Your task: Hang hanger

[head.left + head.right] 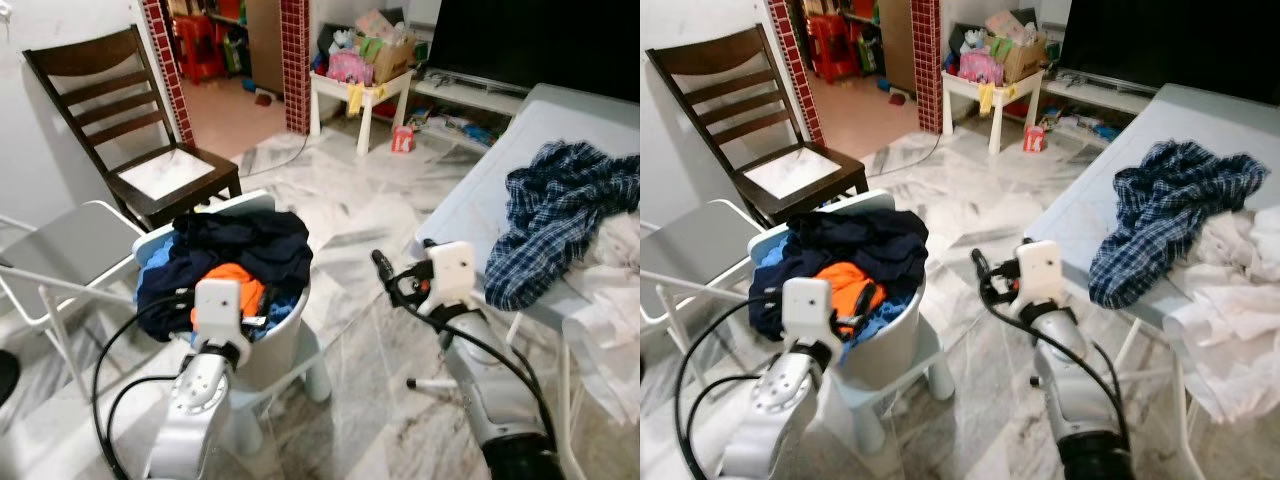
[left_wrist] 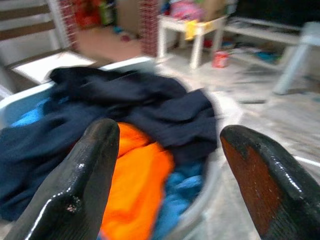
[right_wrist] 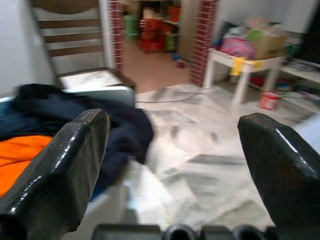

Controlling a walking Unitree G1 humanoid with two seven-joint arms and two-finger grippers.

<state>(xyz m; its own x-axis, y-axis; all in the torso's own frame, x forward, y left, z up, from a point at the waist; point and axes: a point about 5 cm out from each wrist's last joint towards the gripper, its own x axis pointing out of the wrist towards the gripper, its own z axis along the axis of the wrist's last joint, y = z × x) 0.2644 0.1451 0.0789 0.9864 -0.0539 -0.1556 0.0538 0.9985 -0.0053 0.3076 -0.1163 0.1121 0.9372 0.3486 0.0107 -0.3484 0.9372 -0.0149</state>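
Laundry basket [image 1: 262, 345] stands on a small stool, full of dark navy clothes [image 1: 240, 245] and an orange garment [image 2: 135, 185]; no hanger can be made out. Left gripper [image 2: 170, 175] hovers just over the clothes with jaws released, and right gripper [image 1: 392, 278], also released, hangs over the marble floor [image 1: 340, 200] beside the desk [image 1: 470, 190] carrying a plaid shirt [image 1: 560, 215]

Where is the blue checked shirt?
The blue checked shirt lies crumpled on the pale table on the robot's right, beside white cloth, across from the laundry basket.
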